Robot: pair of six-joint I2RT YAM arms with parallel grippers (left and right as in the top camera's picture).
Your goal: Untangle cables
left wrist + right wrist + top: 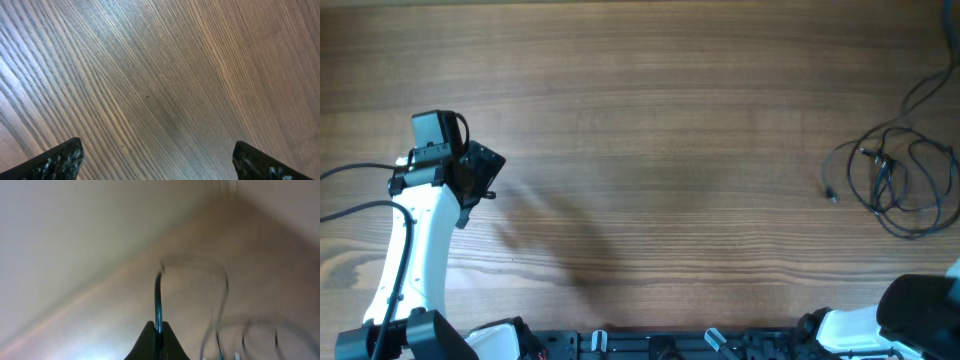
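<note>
Cables point(898, 180): thin black cords in one loose tangle on the wood surface point(650, 120). The loops overlap, and the heap is a little longer front-to-back than across. One strand leaves the tangle on its far side and runs off the overhead frame. One small plug end point(832, 196) lies just beside the tangle, on the side facing the left arm.

Left hand point(472, 175): well apart from the tangle, across the whole bare width of the surface. Jaws wide; its fingers point(60, 161) frame nothing but wood grain.

Right hand point(157, 326): closed tight. Its wrist view is blurred, but a cord point(158, 297) comes straight out of the finger seam. It looks thicker there than the loops beyond, so I judge it pinched. The right arm point(920, 305) sits near the tangle, on the robot's side of it.

Judgement: the right arm is much the nearer. The tangle lies to the left of its hand. Drawing the pinched cord away from the heap looks like the working move.
</note>
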